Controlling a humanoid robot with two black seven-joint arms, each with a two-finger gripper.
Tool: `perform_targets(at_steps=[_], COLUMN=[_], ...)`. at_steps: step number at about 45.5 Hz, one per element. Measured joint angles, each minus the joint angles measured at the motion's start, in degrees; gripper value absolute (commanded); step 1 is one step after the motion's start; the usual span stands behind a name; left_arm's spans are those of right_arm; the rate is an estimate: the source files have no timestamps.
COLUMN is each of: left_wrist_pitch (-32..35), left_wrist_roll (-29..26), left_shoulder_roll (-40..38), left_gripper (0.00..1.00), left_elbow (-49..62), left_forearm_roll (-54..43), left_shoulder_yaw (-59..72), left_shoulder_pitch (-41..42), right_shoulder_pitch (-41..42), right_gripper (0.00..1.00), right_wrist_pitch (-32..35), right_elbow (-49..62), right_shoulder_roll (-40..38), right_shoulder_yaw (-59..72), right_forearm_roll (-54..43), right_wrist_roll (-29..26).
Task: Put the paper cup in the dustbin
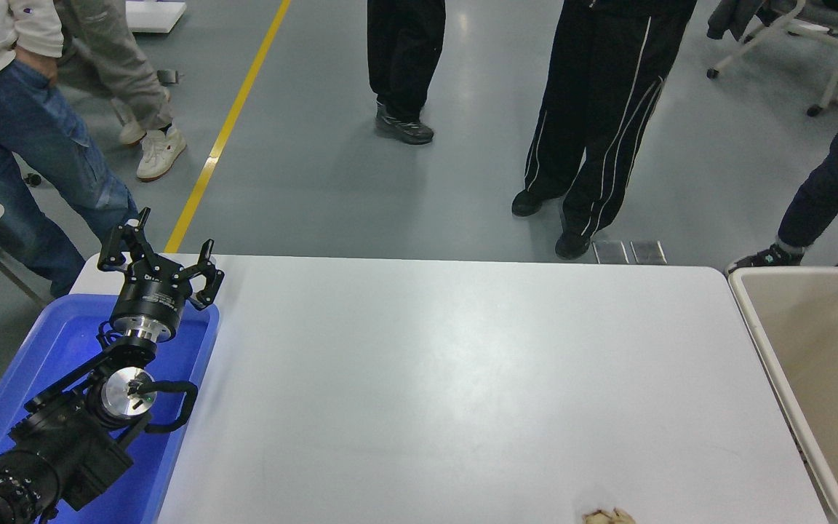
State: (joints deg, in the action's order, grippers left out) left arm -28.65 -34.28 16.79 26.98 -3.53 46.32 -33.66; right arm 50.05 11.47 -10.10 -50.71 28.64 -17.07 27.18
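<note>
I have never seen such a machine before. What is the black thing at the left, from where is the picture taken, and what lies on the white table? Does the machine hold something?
The picture comes from a camera high on the robot itself, looking forward and down over the white table. The black thing is the robot's left arm, resting over a blue tub. It ends in the left pincer, whose fingers are spread open and hold nothing. The right arm is outside the picture, so what it holds cannot be seen. On the table only a small brownish scrap lies at the near edge. At the right stands the beige dustbin; the part of its inside that shows holds nothing, and no paper cup is visible anywhere. The legs at the top belong to people standing on the grey floor.
</note>
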Motion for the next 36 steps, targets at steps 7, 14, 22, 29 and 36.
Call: perform_targets(at_steps=[7, 14, 22, 29, 36], left_wrist_pitch=[0.00, 0.00, 0.00, 0.00, 0.00], left_wrist_roll=[0.00, 0.00, 0.00, 0.00, 0.00], left_shoulder_roll=[0.00, 0.01, 0.00, 0.00, 0.00], left_gripper=[1.00, 1.00, 1.00, 1.00, 1.00], left_elbow=[0.00, 0.00, 0.00, 0.00, 0.00], left_forearm_roll=[0.00, 0.00, 0.01, 0.01, 0.01], left_shoulder_yaw=[0.00, 0.00, 0.00, 0.00, 0.00], left_shoulder_pitch=[0.00, 0.00, 0.00, 0.00, 0.00], right_shoulder_pitch=[-2.74, -5.16, -7.88, -10.05, -11.77], right_gripper=[0.00, 0.00, 0.00, 0.00, 0.00], right_wrist_pitch=[-0.32, -1.45, -3.97, -6.03, -7.50], right_elbow=[3.63, 6.37, 7.85, 8.46, 8.80], right_shoulder_roll=[4.57, 10.26, 16.67, 20.47, 22.66], right_shoulder_yaw=[-3.54, -6.23, -8.08, -8.78, -9.39], right_forearm_roll=[1.50, 2.23, 2.60, 2.88, 3.08], right_wrist_roll=[-5.92, -10.77, -14.71, -16.44, -17.28])
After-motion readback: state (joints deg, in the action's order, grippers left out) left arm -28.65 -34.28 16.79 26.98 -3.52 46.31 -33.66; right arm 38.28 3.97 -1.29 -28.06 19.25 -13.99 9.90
